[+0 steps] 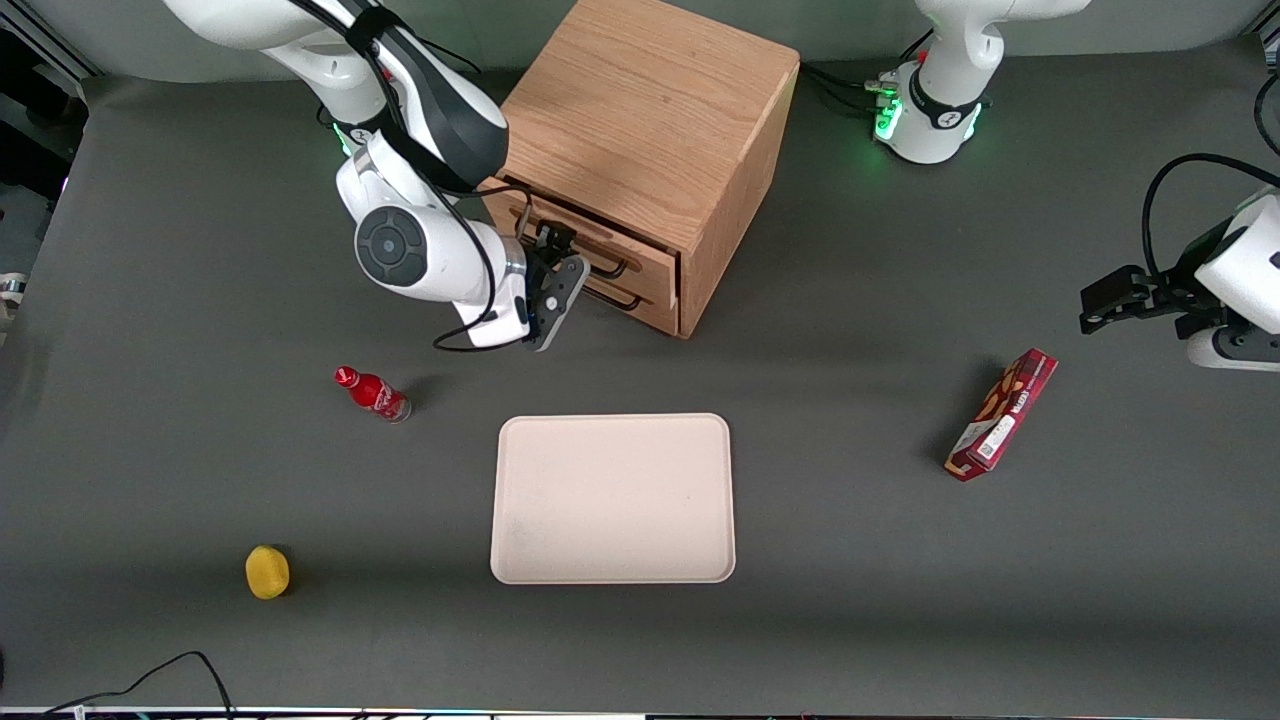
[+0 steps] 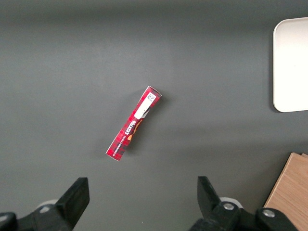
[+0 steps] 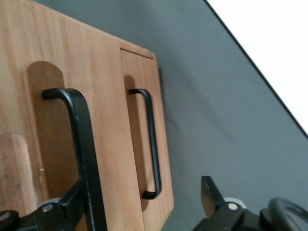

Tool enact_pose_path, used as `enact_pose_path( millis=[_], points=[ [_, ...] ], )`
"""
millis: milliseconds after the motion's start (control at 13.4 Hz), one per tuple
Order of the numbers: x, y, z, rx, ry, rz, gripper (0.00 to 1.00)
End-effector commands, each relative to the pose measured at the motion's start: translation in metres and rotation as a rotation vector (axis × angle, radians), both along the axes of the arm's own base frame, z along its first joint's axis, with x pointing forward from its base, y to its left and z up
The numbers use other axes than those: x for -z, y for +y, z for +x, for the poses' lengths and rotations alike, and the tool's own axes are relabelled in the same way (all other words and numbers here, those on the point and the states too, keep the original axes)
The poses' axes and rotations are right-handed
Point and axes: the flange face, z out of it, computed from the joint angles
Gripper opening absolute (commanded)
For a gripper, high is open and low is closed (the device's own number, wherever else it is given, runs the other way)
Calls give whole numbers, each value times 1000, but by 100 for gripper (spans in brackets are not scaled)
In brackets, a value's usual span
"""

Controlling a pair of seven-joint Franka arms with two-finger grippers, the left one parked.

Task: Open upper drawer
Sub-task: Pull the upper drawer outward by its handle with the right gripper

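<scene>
The light-oak cube cabinet (image 1: 650,110) stands at the table's back middle. Its upper drawer (image 1: 650,265) has a long black wire handle (image 1: 622,267). In the right wrist view the upper drawer's front (image 3: 57,96) stands out a little from the lower drawer's front (image 3: 139,62), with a step between them. My right gripper (image 1: 548,262) is in front of the drawers, at the upper handle (image 3: 82,139). It is open (image 3: 139,202): one finger (image 3: 70,202) lies right beside the handle bar, the other finger (image 3: 209,192) is well apart. The bar is between them, ungripped.
The lower drawer's handle (image 3: 151,139) is just below the upper one. A beige tray (image 1: 612,497) lies nearer the front camera than the cabinet. A red bottle (image 1: 372,393) and a yellow object (image 1: 267,572) lie toward the working arm's end. A red box (image 1: 1002,414) lies toward the parked arm's end.
</scene>
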Motion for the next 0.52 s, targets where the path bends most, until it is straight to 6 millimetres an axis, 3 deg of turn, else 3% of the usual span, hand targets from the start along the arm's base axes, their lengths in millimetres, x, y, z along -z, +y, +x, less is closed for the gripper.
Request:
enact_pose_path(
  millis=[0,447],
  points=[
    [3,-10,23,-15,-38,-2,100],
    [-1,-56,89,24,-95,37,100]
  ],
)
